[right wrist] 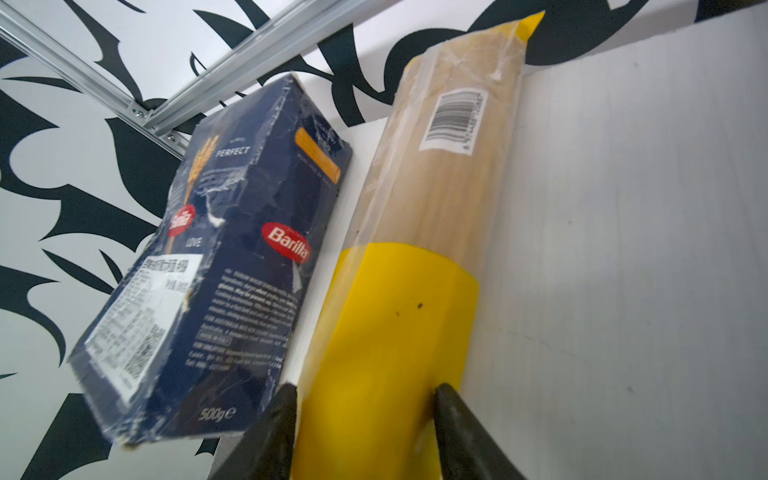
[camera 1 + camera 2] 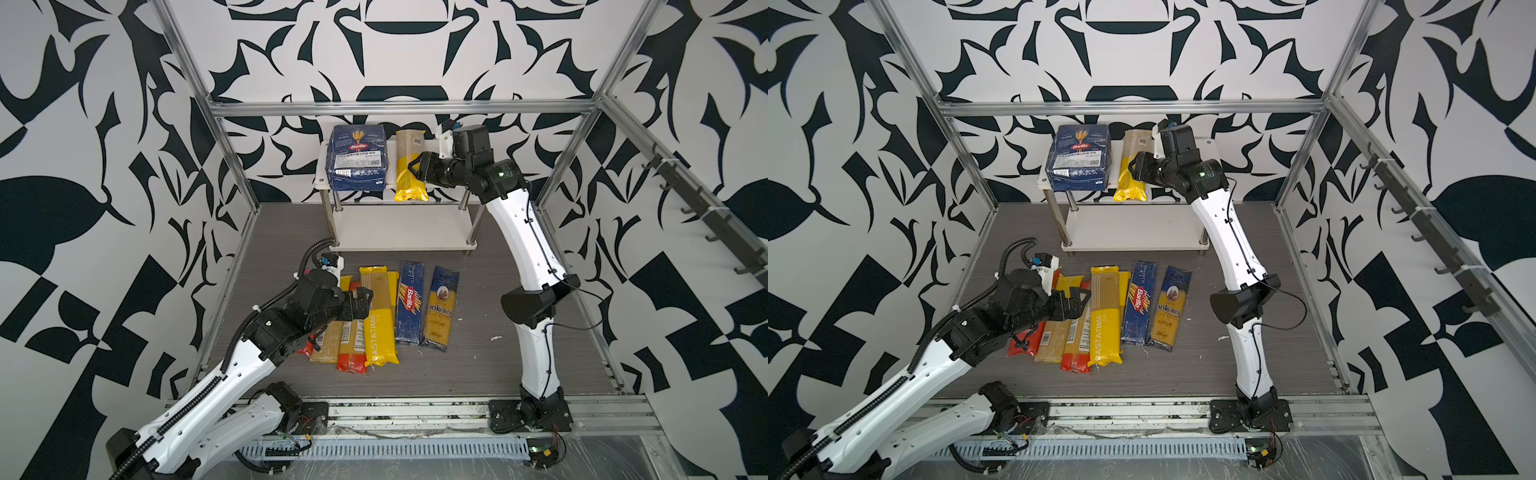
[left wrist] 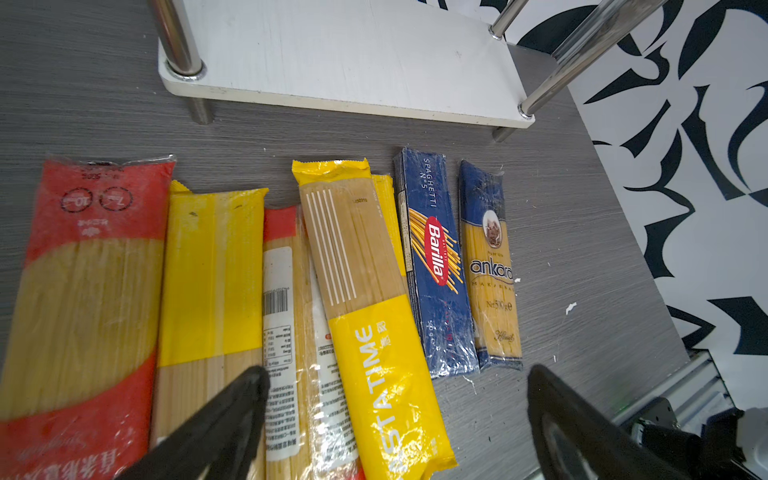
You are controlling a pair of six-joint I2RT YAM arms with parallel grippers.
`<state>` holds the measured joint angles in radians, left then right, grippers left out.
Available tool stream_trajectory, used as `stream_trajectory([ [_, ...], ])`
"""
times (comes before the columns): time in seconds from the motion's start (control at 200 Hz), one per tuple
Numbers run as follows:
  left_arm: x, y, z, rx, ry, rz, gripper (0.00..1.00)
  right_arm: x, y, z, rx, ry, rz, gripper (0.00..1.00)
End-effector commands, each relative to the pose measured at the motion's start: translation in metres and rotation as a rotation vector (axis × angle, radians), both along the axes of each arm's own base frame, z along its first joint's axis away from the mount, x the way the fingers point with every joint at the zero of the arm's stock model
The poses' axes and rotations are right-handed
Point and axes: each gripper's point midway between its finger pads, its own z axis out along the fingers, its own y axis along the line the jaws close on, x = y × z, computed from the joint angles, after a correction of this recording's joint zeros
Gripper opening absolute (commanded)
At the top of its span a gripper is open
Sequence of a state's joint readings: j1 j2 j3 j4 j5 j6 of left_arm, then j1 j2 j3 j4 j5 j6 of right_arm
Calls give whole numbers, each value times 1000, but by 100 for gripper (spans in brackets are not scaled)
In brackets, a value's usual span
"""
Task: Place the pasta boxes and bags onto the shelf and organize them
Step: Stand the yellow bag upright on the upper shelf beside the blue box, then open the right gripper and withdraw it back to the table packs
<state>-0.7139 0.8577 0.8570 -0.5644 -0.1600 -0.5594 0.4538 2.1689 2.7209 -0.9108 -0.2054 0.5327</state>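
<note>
The shelf (image 2: 403,226) is standing at the back of the grey table (image 2: 478,353), and two packs are already lying on its top board. The wide Barilla box (image 2: 358,160) is occupying the left end of that board, with its front corner jutting past the edge. Just beside it, a yellow-and-clear bag (image 2: 411,189) is lying lengthwise, its yellow end overhanging the shelf's front edge.

The right gripper (image 1: 361,392) is reaching in over the shelf's top board from the right end. Its black fingers (image 1: 282,411) are sitting on either side of the bag's yellow end. I cannot tell whether they are pinching the plastic or only flanking it.

The shelf's lower board is lying bare. In front of the shelf, the remaining packs are lying side by side on the table, each with one end pointing toward the shelf:
- the ankara bag (image 2: 442,307), opposite the shelf's right half;
- the narrow Barilla spaghetti box (image 2: 409,307), touching it;
- the PASTATIME bag (image 2: 380,316), partly covering another yellow bag;
- a red-topped bag (image 3: 282,291), a yellow bag (image 3: 212,270) and a broad red-and-clear bag (image 3: 83,291), the last of them out past the shelf's left posts.

The left gripper (image 3: 397,374) is hovering above this row near the PASTATIME bag, with its jaws spread wide and gripping nothing.
</note>
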Motion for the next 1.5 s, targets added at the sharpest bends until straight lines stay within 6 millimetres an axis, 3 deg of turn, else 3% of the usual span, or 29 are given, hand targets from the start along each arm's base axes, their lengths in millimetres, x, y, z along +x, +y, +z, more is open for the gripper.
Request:
stream_trajectory([
  [0.0, -1, 5, -7, 48, 1, 0, 100, 5, 5, 16, 49, -50, 15, 56],
  [0.26, 2, 6, -10, 74, 2, 1, 99, 16, 19, 1, 73, -29, 55, 55],
  [0.51, 5, 6, -9, 81, -3, 4, 100, 16, 16, 4, 65, -48, 60, 56],
  [0.62, 5, 6, -10, 82, 1, 6, 99, 5, 6, 20, 40, -78, 60, 57],
  [0.8, 8, 15, -8, 82, -16, 59, 100, -34, -21, 70, -7, -194, 55, 66],
  [0.895, 6, 20, -11, 85, -10, 83, 100, -55, -34, 86, -21, -220, 46, 66],
  [0.91, 6, 21, -12, 85, -7, 87, 99, -55, -34, 77, -35, -196, 47, 67],
  [1.01, 1, 25, -19, 72, 15, 106, 99, -72, -47, 64, -74, -148, 30, 66],
  [1.07, -3, 28, -25, 61, 33, 117, 99, -83, -46, 40, -126, -106, 24, 66],
  [1.27, -21, 46, -41, 57, 84, 169, 100, -154, -30, -38, -231, -24, 56, 67],
  [1.495, -43, 68, -35, 7, 90, 224, 99, -221, -23, -120, -200, 70, 93, 67],
])
